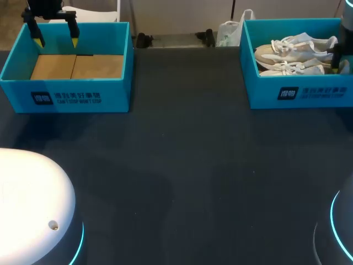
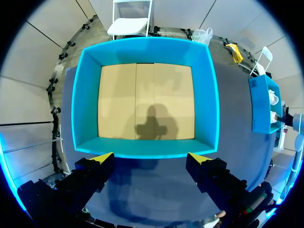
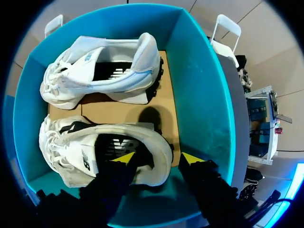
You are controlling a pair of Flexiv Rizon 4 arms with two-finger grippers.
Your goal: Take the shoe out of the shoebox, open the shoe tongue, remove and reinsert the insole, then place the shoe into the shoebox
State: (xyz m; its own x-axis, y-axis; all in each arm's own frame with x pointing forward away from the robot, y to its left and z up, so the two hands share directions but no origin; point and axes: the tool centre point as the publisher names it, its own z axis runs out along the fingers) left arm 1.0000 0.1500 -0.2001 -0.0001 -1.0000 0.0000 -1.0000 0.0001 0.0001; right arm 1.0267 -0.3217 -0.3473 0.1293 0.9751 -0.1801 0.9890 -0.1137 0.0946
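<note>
Nearest: two rounded arm bases at the table's near edge, the white dome [image 1: 27, 199] on the left and the darker base [image 1: 342, 232] on the right, each edged with cyan light.

Surface: the dark table [image 1: 182, 165], matte, with a faint sheen.

Far left: the left shoebox [image 1: 66, 94], teal, lid off, its brown cardboard floor showing. The left gripper [image 1: 55, 41] hangs above its far-left corner with its fingers spread wide and nothing between them. Its wrist view looks straight down into the box, and the gripper's shadow falls on the cardboard.

Far right: the right shoebox [image 1: 298, 94], a matching teal, well apart from the first. It holds a pair of pale laced shoes lying side by side, heels towards the table's right edge.

In that box: the right gripper [image 3: 156, 159], fingers apart, straddles the heel of the nearer shoe [image 3: 66, 161]. One yellow tip is over the shoe's opening and the other lies outside the heel, towards the box wall. The farther shoe [image 3: 95, 71] lies just beside it.
</note>
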